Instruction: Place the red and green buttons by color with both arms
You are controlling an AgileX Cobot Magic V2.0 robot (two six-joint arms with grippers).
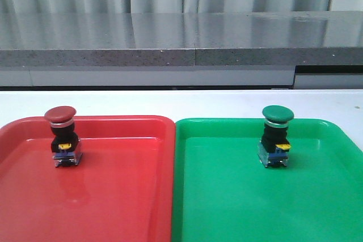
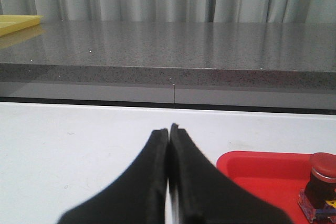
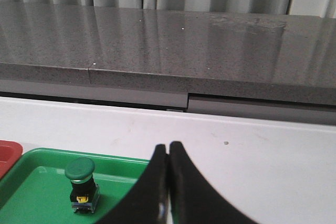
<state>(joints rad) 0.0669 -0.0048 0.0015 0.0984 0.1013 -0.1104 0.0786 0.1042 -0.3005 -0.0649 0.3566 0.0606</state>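
Both jaws clenched on nothing: left gripper and right gripper sit over white tabletop, clear of trays. Sorting looks done; next move likely just parking. Red button upright in red tray, green button upright in green tray; mushroom caps, black bodies, yellow tabs.

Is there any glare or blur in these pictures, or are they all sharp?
Front view: soft glare streaks on the red tray and grey counter; both buttons sharp. Left wrist view: red button slightly soft at the edge. Right wrist view: counter reflects the curtains; green button clear.
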